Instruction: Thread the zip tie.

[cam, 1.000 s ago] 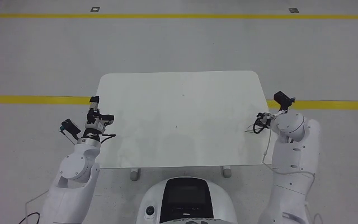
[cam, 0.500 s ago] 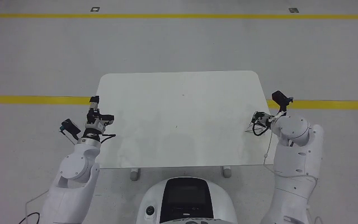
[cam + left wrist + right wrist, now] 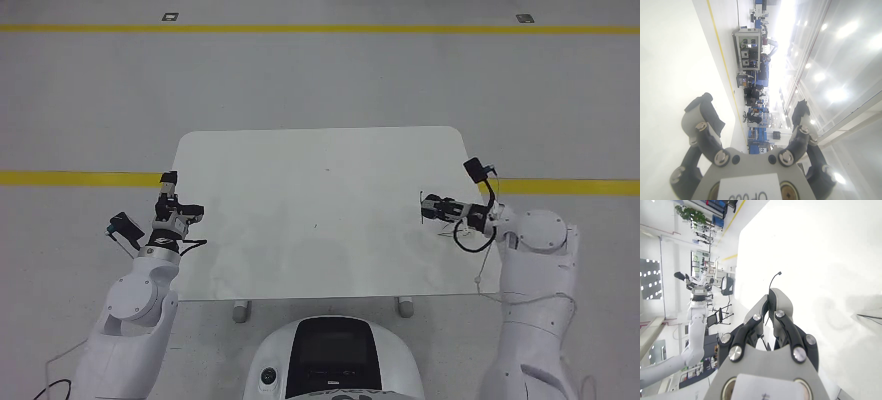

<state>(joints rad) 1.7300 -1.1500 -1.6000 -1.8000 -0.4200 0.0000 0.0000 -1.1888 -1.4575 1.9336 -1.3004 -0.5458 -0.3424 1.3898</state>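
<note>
- The zip tie (image 3: 772, 280) is a thin black plastic strap. It is pinched between the pads of the right gripper (image 3: 769, 293), above the right part of the table (image 3: 320, 160).
- A short length sticks out past the fingertips and bends in a soft curve, ending in the small square head (image 3: 780, 273). The remaining strap runs crosswise between the fingertips and out the other side.
- I judge it to be nearly weightless, springy rather than limp, and smooth enough to slide or twist in a loose pinch. The free length will wobble when the arm moves.
- The present hold, close behind the head, looks sound, since it keeps the slot steady for threading. The tail calls for a second hold near its tip, so that only a short, stiffer stub has to find the slot.
- The tail tip is in view, so I can tell where it ends.
- The left gripper (image 3: 753, 99) has its jaws spread wide with nothing between them. It sits at the table's left edge, well apart from the strap.
</note>
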